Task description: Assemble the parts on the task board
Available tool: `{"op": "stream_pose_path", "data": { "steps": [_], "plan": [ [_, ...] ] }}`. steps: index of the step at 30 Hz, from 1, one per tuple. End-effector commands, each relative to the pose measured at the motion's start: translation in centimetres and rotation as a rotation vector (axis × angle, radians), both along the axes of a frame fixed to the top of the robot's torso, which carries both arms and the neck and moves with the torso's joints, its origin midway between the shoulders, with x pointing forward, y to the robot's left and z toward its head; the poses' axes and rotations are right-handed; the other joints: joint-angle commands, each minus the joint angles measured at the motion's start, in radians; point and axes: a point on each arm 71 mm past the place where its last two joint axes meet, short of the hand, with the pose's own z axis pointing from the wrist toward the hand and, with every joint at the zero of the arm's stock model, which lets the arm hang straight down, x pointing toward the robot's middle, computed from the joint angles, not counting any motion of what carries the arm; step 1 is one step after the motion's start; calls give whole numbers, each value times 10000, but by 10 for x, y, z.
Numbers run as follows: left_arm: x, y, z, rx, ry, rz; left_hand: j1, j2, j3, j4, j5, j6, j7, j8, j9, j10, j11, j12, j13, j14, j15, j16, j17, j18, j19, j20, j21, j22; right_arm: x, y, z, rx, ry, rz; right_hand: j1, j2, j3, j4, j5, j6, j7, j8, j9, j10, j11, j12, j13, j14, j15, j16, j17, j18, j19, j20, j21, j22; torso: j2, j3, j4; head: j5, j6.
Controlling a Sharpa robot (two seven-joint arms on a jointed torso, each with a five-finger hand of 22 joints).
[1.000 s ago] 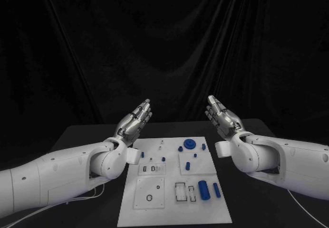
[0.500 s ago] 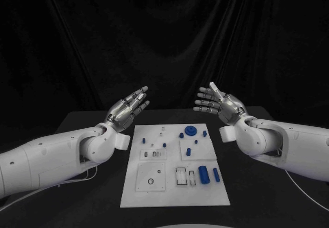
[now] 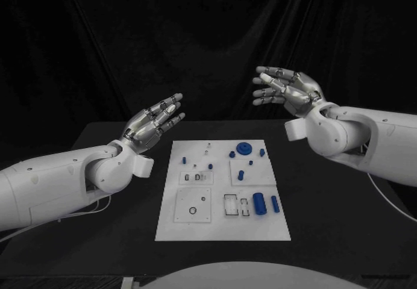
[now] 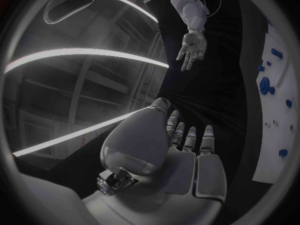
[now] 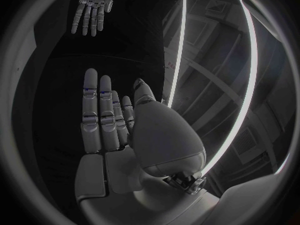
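Parts [image 3: 257, 202] on task board [image 3: 222, 229]

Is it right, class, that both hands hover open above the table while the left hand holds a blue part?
Not quite. In the head view the left hand holds nothing; like the right hand it is open, and the blue parts lie on the task board.

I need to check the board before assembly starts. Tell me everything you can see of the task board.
The task board is a flat white rectangular plate, plastic by its look, lying on the black table between the two arms. It carries square inset panels with dark-outlined slots and rings, and small blue parts, among them a round gear-like piece and an upright-looking cylinder. Neither hand touches it.
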Motion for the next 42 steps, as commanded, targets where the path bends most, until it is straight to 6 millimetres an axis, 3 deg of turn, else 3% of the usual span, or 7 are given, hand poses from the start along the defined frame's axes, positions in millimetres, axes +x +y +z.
{"op": "stream_pose_path", "data": {
  "steps": [1,6,10,11,12,22,42],
  "plan": [
    [-4,1,15,-668,-1448,64,89,-25,64,19,51,-12,51,-33,0,0,56,66,7,-9,62,48,9,89,27,88,40,-1,7,6,13,-3054,-560,745,382,57,-1,-129,88,328,86,-36,-39,331,-47,-154,-11,664,-189,86,108,53,500,-204,311,123,145,-45,35,-13,-212],
    [-4,-1,18,-683,-1481,-38,60,-94,205,49,93,-491,118,-180,-49,-260,89,-85,-49,-101,234,-85,-46,82,-21,248,3,-23,14,15,28,-7271,-2753,1082,388,-5,-66,279,-1098,1178,250,-359,-153,1685,-203,-648,-33,2604,-618,1236,897,33,1872,-628,1621,841,219,-101,111,-121,-327],
    [-3,-4,20,-702,-1484,-149,54,-109,241,48,99,-612,115,-218,-61,-343,79,-147,-68,-113,280,-105,-54,80,-34,293,-7,-28,14,22,31,-10232,-4493,1054,90,-221,-171,558,-1565,1806,265,-514,-179,2365,-336,-972,-21,2855,-829,3627,2158,-759,3051,-700,6106,6692,334,-134,105,-192,-256],
    [-1,-5,21,-708,-1491,-198,46,-114,260,50,92,-659,119,-233,-64,-386,76,-181,-77,-122,304,-120,-60,79,-41,319,-12,-31,13,25,31,-11393,-5235,1030,360,-114,68,505,-1504,1822,-505,-711,-242,2898,-661,-1026,7,3247,-1287,10733,9317,-1370,3809,-826,9207,11168,400,-143,124,-235,-218],
    [0,-6,22,-709,-1498,-236,40,-110,291,49,90,-691,130,-245,-65,-431,83,-214,-86,-133,357,-140,-68,75,-58,357,-24,-38,12,28,32,-12274,-5791,1005,72,-332,70,698,-1579,1952,-277,-909,-256,2946,-476,-1429,-23,3039,-648,11547,10293,-1218,3374,-858,8819,10323,438,-147,136,-276,-185],
    [6,-14,25,-715,-1433,-605,-1,-157,569,24,103,-593,251,-221,-41,-511,202,-243,-92,-99,507,-93,-48,122,608,549,378,180,10,45,28,-16440,-8236,1077,-27,-713,1128,391,-935,2306,-694,-1762,-210,2918,-564,-2841,2,2876,-1054,12003,10495,-1175,2883,-971,9652,11183,951,-225,381,-666,477],
    [8,-14,27,-923,-1604,-696,-438,-64,460,710,-384,-188,311,-113,9,-461,301,-158,-73,-49,563,-42,-26,92,560,719,336,126,6,56,-7,-17356,-8387,2293,475,-1168,2171,334,-683,2519,-640,-2007,-54,2918,-680,-2934,-13,2847,-1119,12066,10464,-1167,2813,-1015,9705,11307,1109,-314,631,-881,159]
  ]
}}
